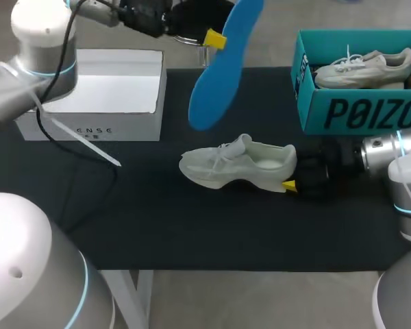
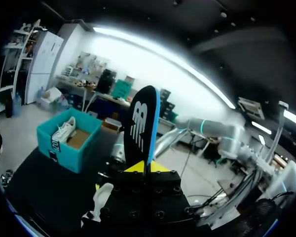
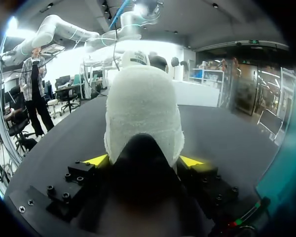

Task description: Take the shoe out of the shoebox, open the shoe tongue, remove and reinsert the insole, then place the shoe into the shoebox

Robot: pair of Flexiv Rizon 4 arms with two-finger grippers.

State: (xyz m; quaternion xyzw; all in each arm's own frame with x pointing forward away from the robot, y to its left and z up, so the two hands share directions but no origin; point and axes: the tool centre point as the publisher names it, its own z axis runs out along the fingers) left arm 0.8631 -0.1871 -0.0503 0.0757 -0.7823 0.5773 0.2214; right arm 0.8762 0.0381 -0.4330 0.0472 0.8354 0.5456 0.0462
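White sneaker [image 1: 236, 164] lies toe to 9 o'clock, heel clamped by right gripper [image 3: 143, 162] | blue insole [image 1: 222, 65] slants 1-to-7 o'clock, pinched in left gripper [image 1: 218, 39]

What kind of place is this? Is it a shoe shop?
Probably a robot test lab, not a shop: at a black table, a robot's left gripper holds up a blue insole, its right gripper grips a white shoe, with a teal shoebox nearby.

Head view evenly lit; faint shadow under shoe [image 1: 237, 164]; glare on white box [image 1: 116, 89]; wrist views have glaring ceiling lights
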